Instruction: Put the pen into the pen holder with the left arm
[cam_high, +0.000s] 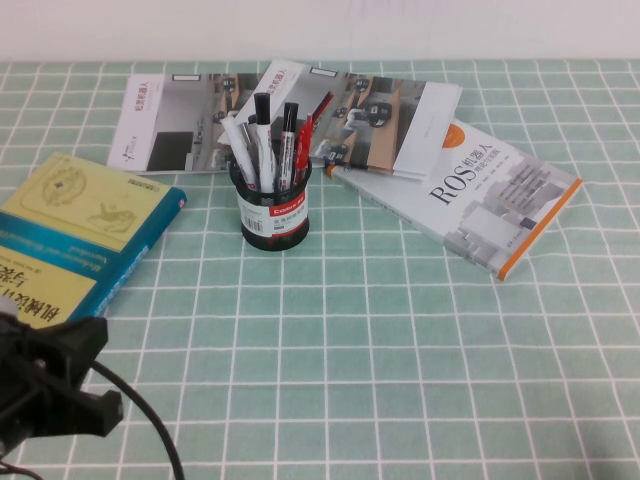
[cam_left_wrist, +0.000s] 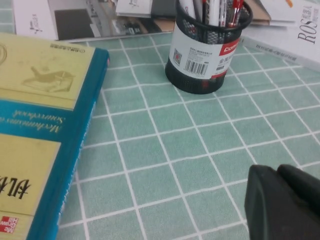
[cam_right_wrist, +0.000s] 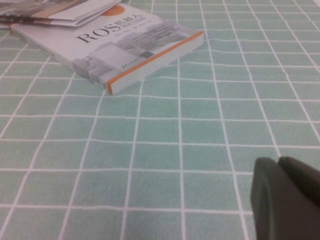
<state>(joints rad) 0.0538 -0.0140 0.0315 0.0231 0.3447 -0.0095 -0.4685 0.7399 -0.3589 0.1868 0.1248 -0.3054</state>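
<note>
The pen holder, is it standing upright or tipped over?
Upright: the pen holder stands on its base, pens rising from its top. Left gripper sits nearby; right gripper far off.

Left gripper (cam_left_wrist: 282, 202) high; right gripper (cam_right_wrist: 287, 197) low.
</note>
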